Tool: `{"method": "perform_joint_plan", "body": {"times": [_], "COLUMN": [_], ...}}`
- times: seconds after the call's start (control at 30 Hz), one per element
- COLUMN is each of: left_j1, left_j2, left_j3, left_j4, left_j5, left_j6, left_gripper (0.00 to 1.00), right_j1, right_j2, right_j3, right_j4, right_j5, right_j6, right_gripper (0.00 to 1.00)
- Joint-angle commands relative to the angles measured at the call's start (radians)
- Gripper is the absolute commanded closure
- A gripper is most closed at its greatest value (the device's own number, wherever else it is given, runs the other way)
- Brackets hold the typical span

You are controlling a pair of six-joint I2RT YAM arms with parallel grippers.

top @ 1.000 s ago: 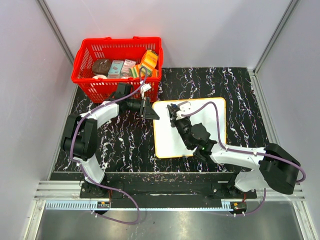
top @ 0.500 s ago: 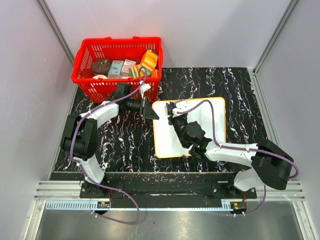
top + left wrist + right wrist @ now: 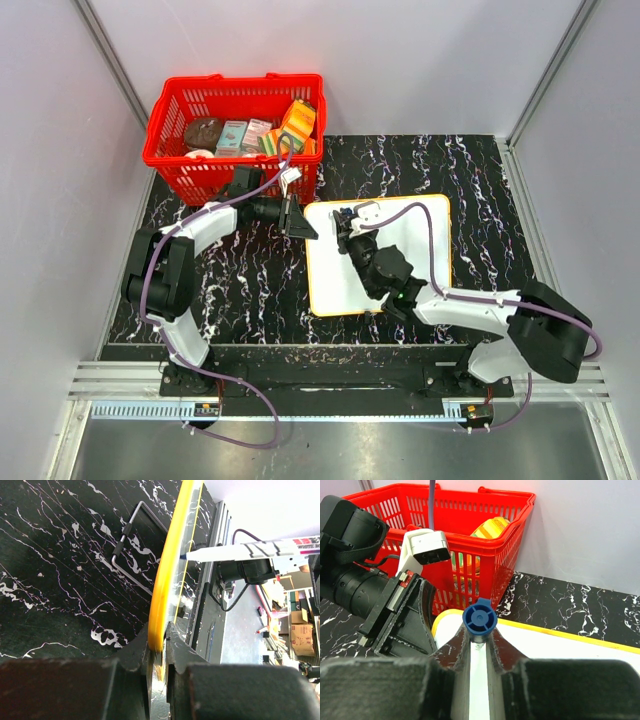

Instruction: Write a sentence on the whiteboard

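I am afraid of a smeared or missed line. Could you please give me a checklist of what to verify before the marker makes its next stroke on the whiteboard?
1. Left claw clamps the whiteboard by its yellow rim: ok.
2. Right claw is shut on the marker: ok.
3. Cap is off and the blue tip is bare: ok.
4. Tip touches the board face: cannot tell; it is at the surface, but contact is unclear.
5. Bare white area lies beside the right claw: ok, seen from the top view.
6. Sentence already begun: cannot tell; no letters show, and the arm hides part of the board.
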Motion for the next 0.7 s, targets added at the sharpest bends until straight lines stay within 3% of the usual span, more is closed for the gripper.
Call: {"method": "perform_joint_plan", "body": {"times": [0.0,0.67], "left_j1": [0.018,0.018], "left_j2": [-0.020,-0.020], "left_j3": [0.012,0.010], "left_j4": [0.067,0.066], "left_j5": [-0.118,-0.122], "left_j6": [0.093,0.094], "left_gripper": [1.00,1.00], "right_j1": [0.006,0.020], "right_j2": [-0.024,-0.096], "right_j3": [-0.033,-0.047], "right_j4": [-0.066,-0.059], "right_j5": [-0.012,-0.047], "right_j6": [0.049,0.040], "right_gripper": [1.00,1.00]}}
